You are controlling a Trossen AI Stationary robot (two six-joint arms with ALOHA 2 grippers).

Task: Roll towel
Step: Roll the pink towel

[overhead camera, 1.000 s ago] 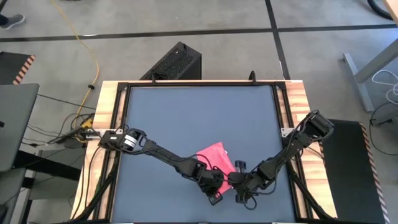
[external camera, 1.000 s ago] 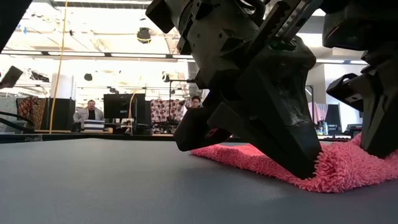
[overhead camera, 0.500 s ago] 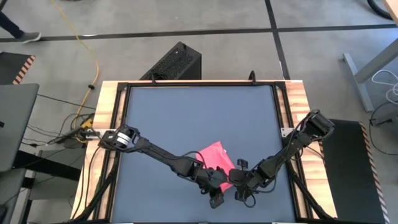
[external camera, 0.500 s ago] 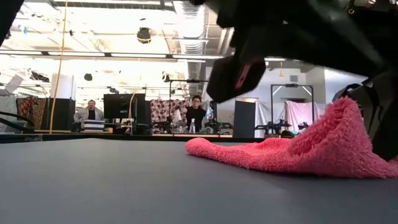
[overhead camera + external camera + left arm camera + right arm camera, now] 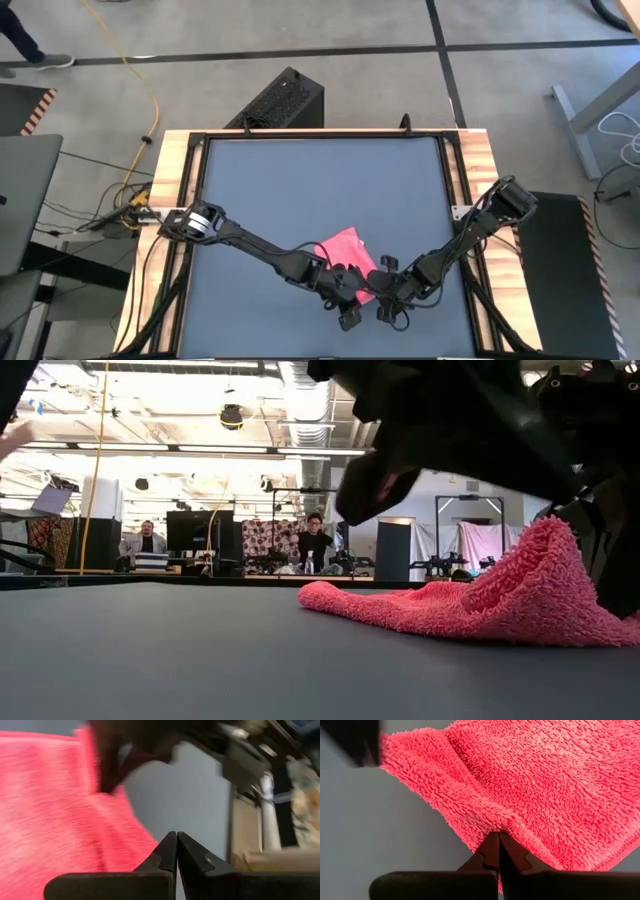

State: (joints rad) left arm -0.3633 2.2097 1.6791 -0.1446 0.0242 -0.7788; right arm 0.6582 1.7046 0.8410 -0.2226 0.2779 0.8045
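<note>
Pink is the towel, and from above you see it lying on the dark grey table, near the front edge, a bit right of the middle. Part of it is hidden under the two arms. The left gripper reaches in low from the left and the right gripper reaches in low from the right. They meet close together at the towel's front edge.

From table height, you see the towel lying flat at its far end and pulled up into a peak at the right. Big dark arm parts fill the top right and are cut off, so you cannot make them out well. People sit far back in the room. No words can be read.

On the left wrist, the fingers are pressed shut with nothing between them, and the towel is a blurry pink patch beside them.

On the right wrist, the fingers are pinched shut on a fold of the towel.
</note>
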